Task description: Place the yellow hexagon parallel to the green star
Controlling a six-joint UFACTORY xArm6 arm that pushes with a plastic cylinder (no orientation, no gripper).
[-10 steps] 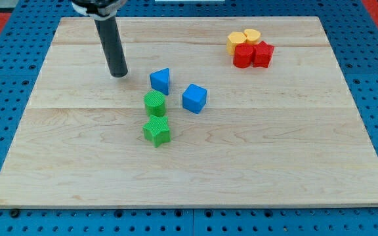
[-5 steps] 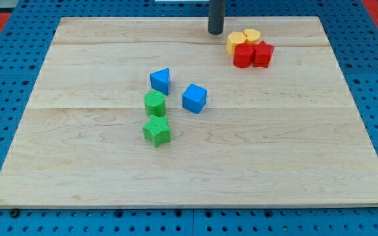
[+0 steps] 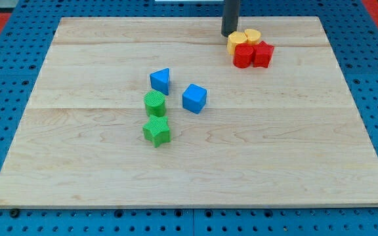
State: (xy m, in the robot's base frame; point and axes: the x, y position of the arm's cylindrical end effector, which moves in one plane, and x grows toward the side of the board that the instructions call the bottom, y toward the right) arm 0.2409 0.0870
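The table top (image 3: pixel 274 144) is made of pale wood, smooth, with fine grain lines. The green star (image 3: pixel 157 131) and green round block (image 3: pixel 155 103) are ridged on top. My tip (image 3: pixel 229 33) looks dark and matt.

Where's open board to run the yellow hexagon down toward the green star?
Open: between red blocks and blue cube, plus right of green star. Crowded: yellow hexagon sits packed against them, my tip at its upper-left.

Yellow hexagon (image 3: pixel 236 42): lying flat near the view's top right, touching neighbouring blocks. Green star (image 3: pixel 157 131): lying flat, left of centre, well apart from it.
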